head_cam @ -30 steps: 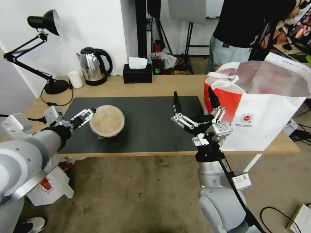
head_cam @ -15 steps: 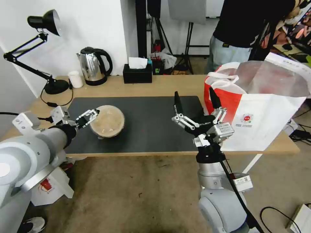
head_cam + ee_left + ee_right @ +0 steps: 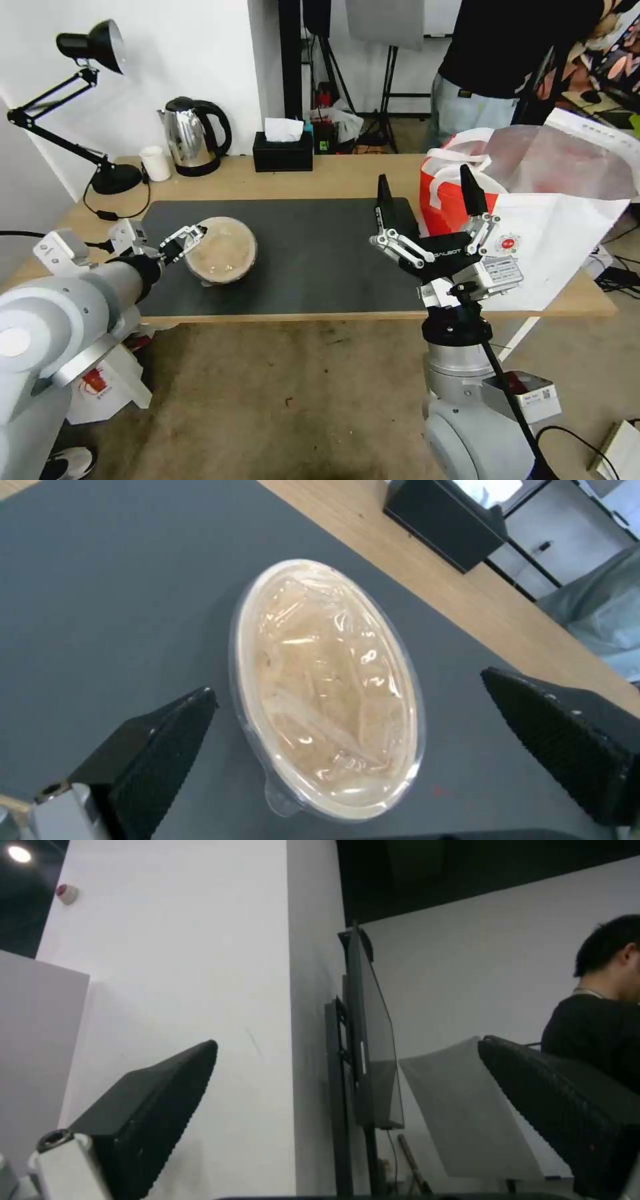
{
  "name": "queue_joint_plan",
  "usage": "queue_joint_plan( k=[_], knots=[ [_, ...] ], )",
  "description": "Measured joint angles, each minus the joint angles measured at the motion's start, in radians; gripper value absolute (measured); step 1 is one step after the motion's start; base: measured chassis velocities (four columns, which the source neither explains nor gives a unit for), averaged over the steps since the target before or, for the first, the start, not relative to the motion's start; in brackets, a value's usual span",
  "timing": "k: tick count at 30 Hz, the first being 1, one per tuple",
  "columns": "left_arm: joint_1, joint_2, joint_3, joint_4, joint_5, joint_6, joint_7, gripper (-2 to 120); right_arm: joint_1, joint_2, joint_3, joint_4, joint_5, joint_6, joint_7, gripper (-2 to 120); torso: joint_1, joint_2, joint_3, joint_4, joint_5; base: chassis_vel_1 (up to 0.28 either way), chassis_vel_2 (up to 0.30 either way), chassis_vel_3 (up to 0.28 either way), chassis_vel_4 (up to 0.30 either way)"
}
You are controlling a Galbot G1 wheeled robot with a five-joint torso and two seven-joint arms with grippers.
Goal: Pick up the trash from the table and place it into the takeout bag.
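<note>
my head camera looks forward and down over the table (image 3: pixel 333 175). the left wrist camera sits close above the beige lidded bowl (image 3: pixel 327 690) on the dark mat (image 3: pixel 100 595), sharing both with the head view. my right wrist camera tilts upward at a white wall (image 3: pixel 180 965).

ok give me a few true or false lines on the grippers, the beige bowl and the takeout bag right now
1. The left gripper is open, its fingers either side of the round beige lidded bowl. True.
2. The bowl's clear lid is off. False: the lid covers it.
3. The bowl sits on the dark grey mat. True.
4. The right gripper is shut on a red cup. False: it is open and empty, pointing up beside the takeout bag.
5. The takeout bag lies flat on the table. False: it stands upright at the table's right end.
</note>
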Motion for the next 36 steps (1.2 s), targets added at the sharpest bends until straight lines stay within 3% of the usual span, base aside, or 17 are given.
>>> queue_joint_plan(
  k=[36],
  knots=[
    [-0.046, -0.029, 0.078, 0.109, 0.066, -0.018, -0.008, 100, -0.050, -0.017, 0.016, 0.076, 0.004, -0.004, -0.006, 100, 0.000, 0.000, 0.000, 0.0000, 0.0000, 0.000, 0.000, 0.000, 0.000]
  ],
)
